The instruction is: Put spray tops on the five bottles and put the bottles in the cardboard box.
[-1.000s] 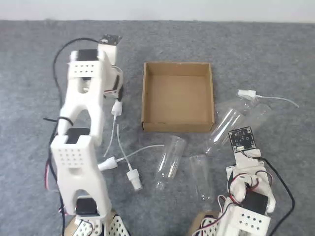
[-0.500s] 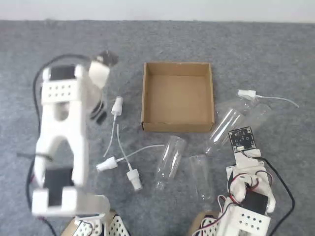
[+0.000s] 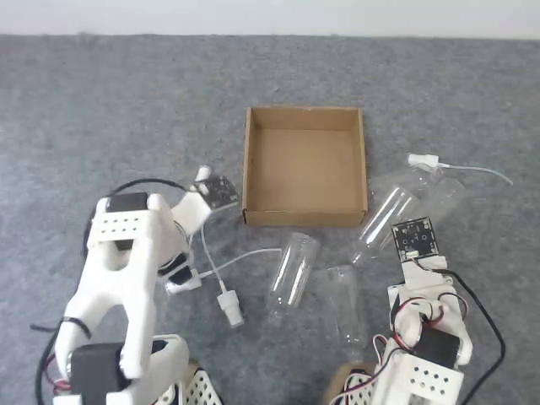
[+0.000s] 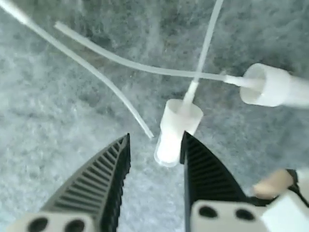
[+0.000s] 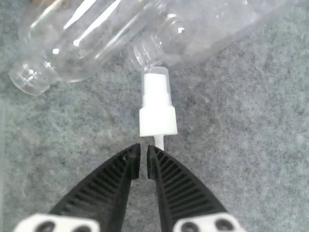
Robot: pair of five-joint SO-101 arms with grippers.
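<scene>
Overlapping one spray top point(image 4: 175, 126), the spread left pincer point(image 4: 155, 139) hides its side.

White spray top point(image 5: 157, 113) between clear bottles point(image 5: 72, 48) and nearly closed fingers point(image 5: 113, 181).

A grey, felt-like surface point(image 3: 439, 93) with a mottled, fibrous nap lies under everything in the high view, reaching out to 3, 6 and 9 o'clock. Both wrist views show the same matted weave close up. At 12 o'clock, along the surface's far edge, runs a narrow pale band point(image 3: 270, 15); whether it is a wall or a backboard cannot be told.
</scene>
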